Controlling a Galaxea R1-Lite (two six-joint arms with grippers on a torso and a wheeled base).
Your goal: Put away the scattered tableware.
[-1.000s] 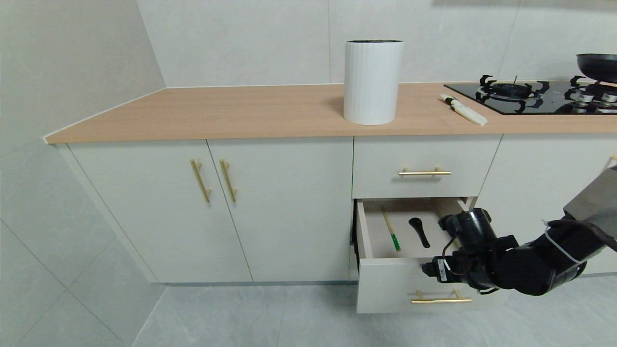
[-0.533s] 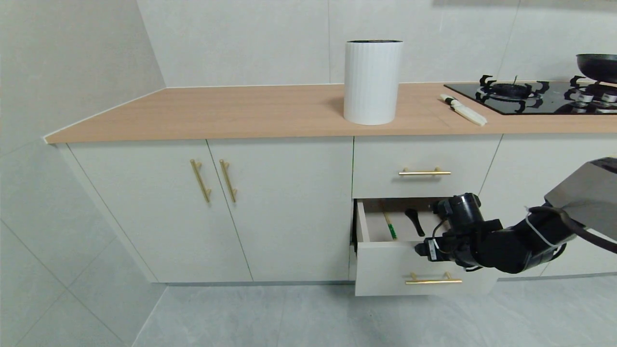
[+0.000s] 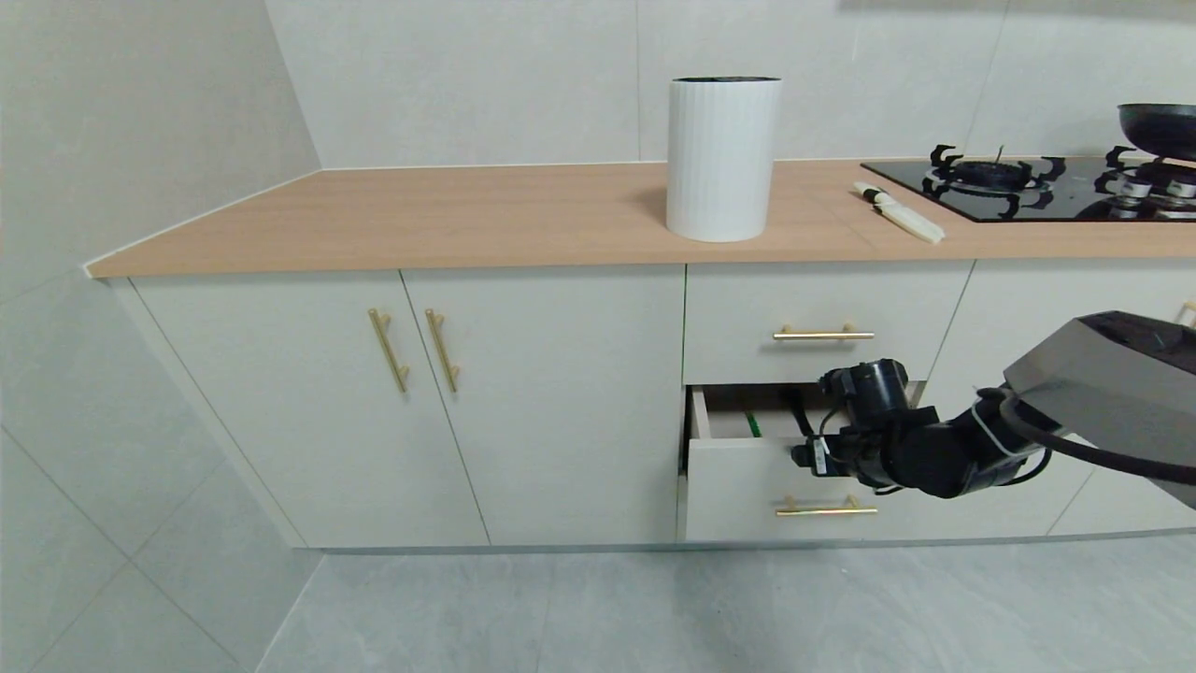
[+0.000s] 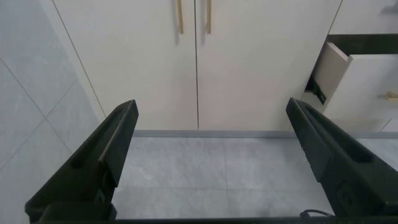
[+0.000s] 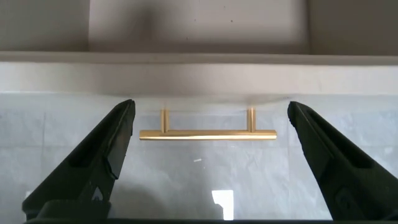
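Note:
The lower drawer (image 3: pixel 747 467) stands about half open. In it I see the green tip of a pair of chopsticks (image 3: pixel 752 425) and part of a black spoon (image 3: pixel 800 419). My right gripper (image 3: pixel 809 460) is at the drawer front, just above the gold handle (image 3: pixel 826 509). In the right wrist view the right gripper (image 5: pixel 209 112) is open, its fingers spread either side of the gold handle (image 5: pixel 207 134) and nothing between them. My left gripper (image 4: pixel 211 106) is open and empty, low over the floor, facing the cabinet doors (image 4: pixel 196 56), with the drawer (image 4: pixel 351 78) off to one side.
On the wooden counter (image 3: pixel 467 220) stand a tall white ribbed container (image 3: pixel 722 159) and a pale long utensil (image 3: pixel 897 213) beside the black gas stove (image 3: pixel 1028 182), which carries a dark pan (image 3: pixel 1159 126). The upper drawer (image 3: pixel 822 322) is closed. Grey tiled floor (image 3: pixel 561 608) lies before the cabinets.
The right arm has moved toward the cabinet, and the lower drawer has slid from wide open to about half open, hiding most of the chopsticks and spoon.

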